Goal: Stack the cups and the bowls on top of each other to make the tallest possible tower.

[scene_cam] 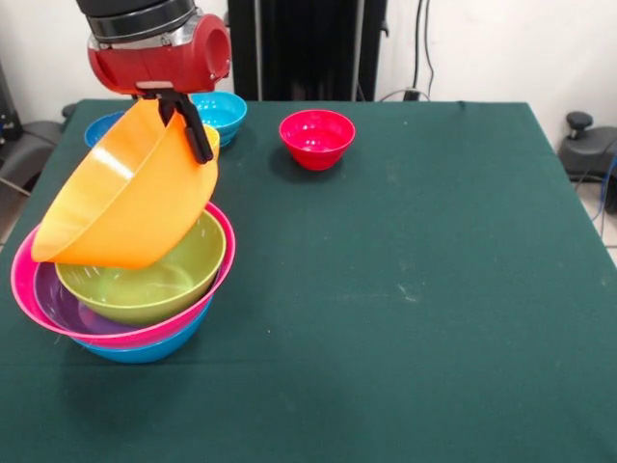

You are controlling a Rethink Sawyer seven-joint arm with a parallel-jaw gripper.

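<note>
While the orange bowl (125, 193) is held tilted, pinched by its rim in the closed gripper (193, 130), it should be levelled and centred over the green bowl (145, 280) before release.

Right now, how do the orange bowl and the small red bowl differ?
The orange bowl is large, the red bowl small. Orange hangs tilted from the gripper, above the nested pile; red sits upright on the table, alone. Both are glossy round plastic.
</note>
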